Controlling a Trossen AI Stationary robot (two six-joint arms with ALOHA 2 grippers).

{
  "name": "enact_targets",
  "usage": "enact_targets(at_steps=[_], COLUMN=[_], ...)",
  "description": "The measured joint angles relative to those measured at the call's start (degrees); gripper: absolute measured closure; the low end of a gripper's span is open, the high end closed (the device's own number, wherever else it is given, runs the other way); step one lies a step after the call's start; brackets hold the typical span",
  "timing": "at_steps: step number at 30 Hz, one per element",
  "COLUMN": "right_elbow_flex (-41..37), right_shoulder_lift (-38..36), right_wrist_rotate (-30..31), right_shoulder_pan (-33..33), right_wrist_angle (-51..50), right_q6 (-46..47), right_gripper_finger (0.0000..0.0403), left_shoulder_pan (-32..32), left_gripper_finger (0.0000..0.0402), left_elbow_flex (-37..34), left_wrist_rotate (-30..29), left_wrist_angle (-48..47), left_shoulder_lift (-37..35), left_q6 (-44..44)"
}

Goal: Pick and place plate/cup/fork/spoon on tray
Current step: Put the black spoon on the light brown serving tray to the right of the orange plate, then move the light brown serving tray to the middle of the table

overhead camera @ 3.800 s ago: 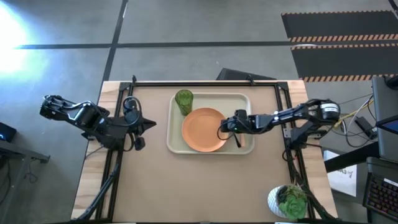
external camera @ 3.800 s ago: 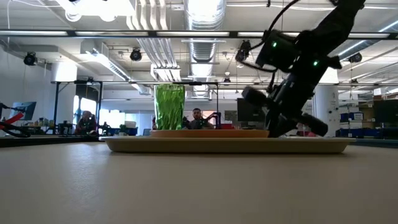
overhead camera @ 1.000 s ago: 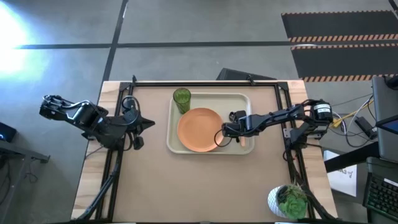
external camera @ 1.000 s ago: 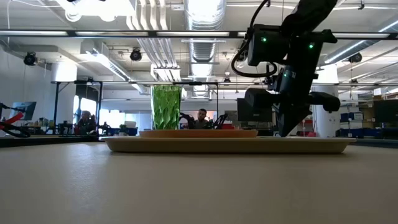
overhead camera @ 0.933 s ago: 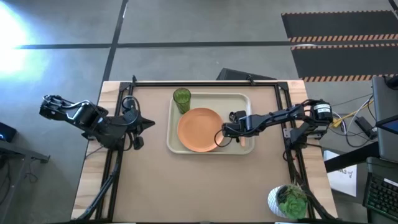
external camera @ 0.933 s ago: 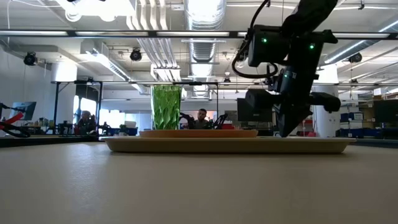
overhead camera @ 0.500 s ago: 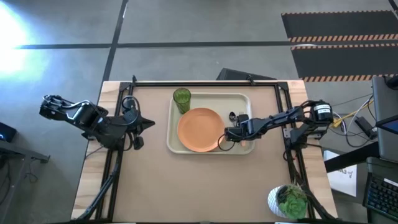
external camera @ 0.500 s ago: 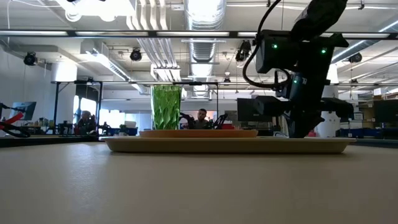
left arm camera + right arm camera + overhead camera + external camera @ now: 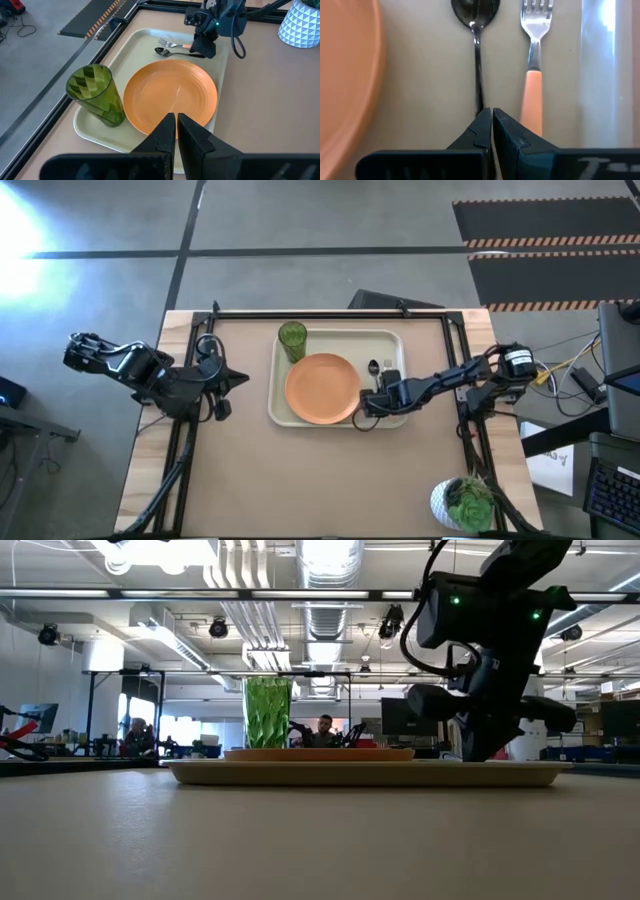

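Note:
The cream tray (image 9: 340,340) lies mid-table. On it are the orange plate (image 9: 322,388), the green cup (image 9: 292,337) upright at its far left corner, and, right of the plate, the dark spoon (image 9: 476,45) and the orange-handled fork (image 9: 535,55) lying side by side. My right gripper (image 9: 489,116) is shut and points steeply down at the near end of the spoon's handle (image 9: 368,405). My left gripper (image 9: 176,120) is shut and holds nothing. It hangs over the table's left side (image 9: 235,377), aimed at the tray. My right gripper's shut fingertips (image 9: 481,125) stand over the free end of the spoon's handle (image 9: 480,102), slanting down from the table's near side and in line with the handle. The fingertips hide that end, so I cannot tell whether they touch it. The spoon lies flat on the tray.
A white pot with a green plant (image 9: 465,502) stands at the table's near right corner. Black frame rails (image 9: 330,313) run along the table's far and side edges. Bare tabletop lies in front of the tray. People sit in the room beyond in the low view.
My right gripper, shut throughout, has gone from beside the plate's right rim toward the table's near edge, along the spoon. It has stayed at about the same height. The spoon's bowl now shows clear of the gripper in the high view.

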Motion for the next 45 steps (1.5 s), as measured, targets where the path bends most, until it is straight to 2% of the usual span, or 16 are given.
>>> enact_targets(at_steps=[4,15,24,27,39,45], right_elbow_flex=[-0.02,-0.15,0.72,2.09,3.75,3.69], right_shoulder_lift=[0.02,0.82,9.3,10.42,7.37,2.16], right_wrist_rotate=[1.96,1.99,3.88,3.67,3.23,2.33], right_shoulder_pan=[1.08,1.1,1.66,1.78,1.82,1.95], right_wrist_angle=[0.66,-1.07,8.68,8.28,8.13,8.62], right_q6=[1.32,1.58,3.52,2.99,0.63,-3.69], right_gripper_finger=[0.0394,0.0394,0.0394,0.0394,0.0394,0.0394], left_shoulder_pan=[0.01,-0.01,-0.02,-0.01,-0.02,-0.02], left_gripper_finger=[0.0402,0.0402,0.0402,0.0402,0.0402,0.0402], left_elbow_flex=[0.0,0.0,0.0,0.0,0.0,0.02], left_wrist_rotate=[0.0,1.15,1.2,1.22,1.28,1.31], left_wrist_angle=[0.02,0.04,0.02,0.02,-0.06,-1.34], left_shoulder_lift=[0.0,0.0,0.0,0.0,0.0,0.0], left_q6=[0.0,-0.02,0.0,0.0,0.0,0.0])
